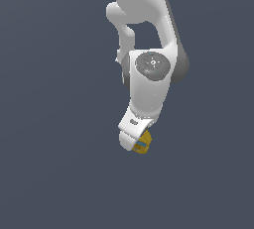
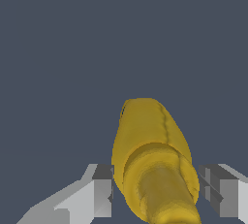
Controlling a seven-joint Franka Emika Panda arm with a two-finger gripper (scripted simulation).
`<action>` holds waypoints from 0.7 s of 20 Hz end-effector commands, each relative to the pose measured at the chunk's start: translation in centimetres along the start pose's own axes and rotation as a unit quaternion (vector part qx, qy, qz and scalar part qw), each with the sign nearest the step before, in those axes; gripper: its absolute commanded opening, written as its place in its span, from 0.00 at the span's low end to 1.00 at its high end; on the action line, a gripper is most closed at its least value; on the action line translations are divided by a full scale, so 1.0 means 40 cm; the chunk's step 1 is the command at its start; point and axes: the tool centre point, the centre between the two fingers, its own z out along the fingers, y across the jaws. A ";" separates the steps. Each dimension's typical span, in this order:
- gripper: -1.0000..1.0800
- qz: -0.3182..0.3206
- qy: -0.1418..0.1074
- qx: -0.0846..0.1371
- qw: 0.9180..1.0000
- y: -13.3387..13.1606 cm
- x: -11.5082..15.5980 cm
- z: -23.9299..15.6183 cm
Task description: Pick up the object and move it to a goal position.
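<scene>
here the arm (image 1: 149,82) mostly hides the object (image 1: 144,143).

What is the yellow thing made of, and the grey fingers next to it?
The yellow bottle looks like matte plastic, or maybe painted: even colour, no shine, soft ridges. It's a simulator render, so that is only a guess. In the exterior view it shows a blue band. The fingers look like hard grey metal or plastic: flat faces, sharp edges, no gloss.
</scene>
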 end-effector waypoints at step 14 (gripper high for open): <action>0.00 0.000 0.000 0.000 1.000 0.022 -0.057 -0.040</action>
